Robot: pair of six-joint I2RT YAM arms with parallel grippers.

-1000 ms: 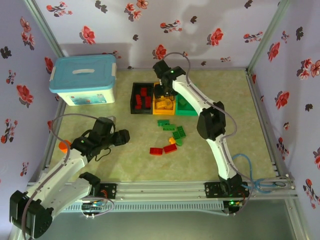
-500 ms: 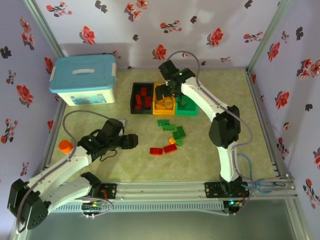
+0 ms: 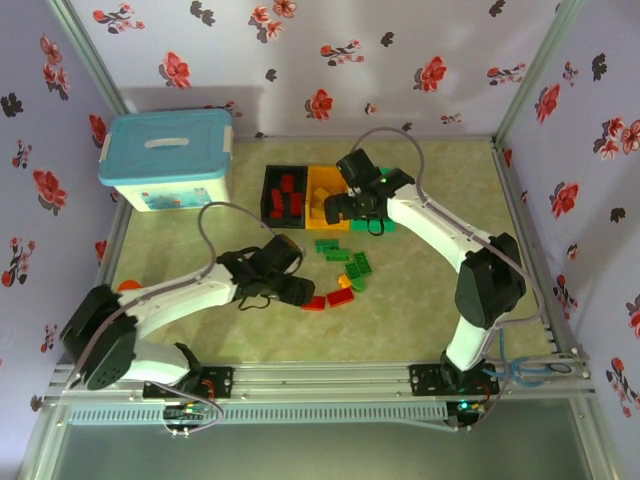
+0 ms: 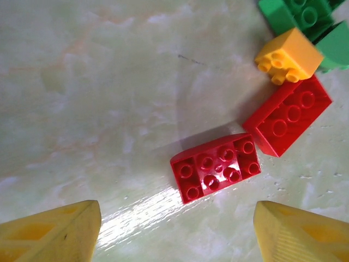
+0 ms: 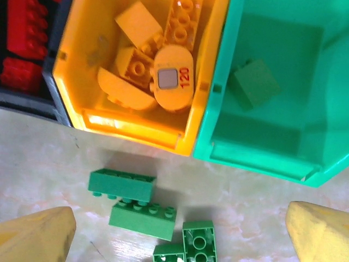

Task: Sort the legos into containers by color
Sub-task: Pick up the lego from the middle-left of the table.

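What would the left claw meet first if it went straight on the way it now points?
Probably the nearer red brick, lying just ahead of the open left claw; depth is unclear.

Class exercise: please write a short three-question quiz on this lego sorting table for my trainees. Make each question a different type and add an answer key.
1. True or false: the orange-yellow bin is empty.
2. Multiple choice: in the left wrist view, the nearest brick ahead of the left gripper, whose jaws are open, is (A) red, (B) green, (C) orange-yellow.
3. Short answer: which bin stands between the black bin and the green bin?

Key: 1 false, it holds several orange-yellow pieces; 2 A; 3 the orange-yellow bin.
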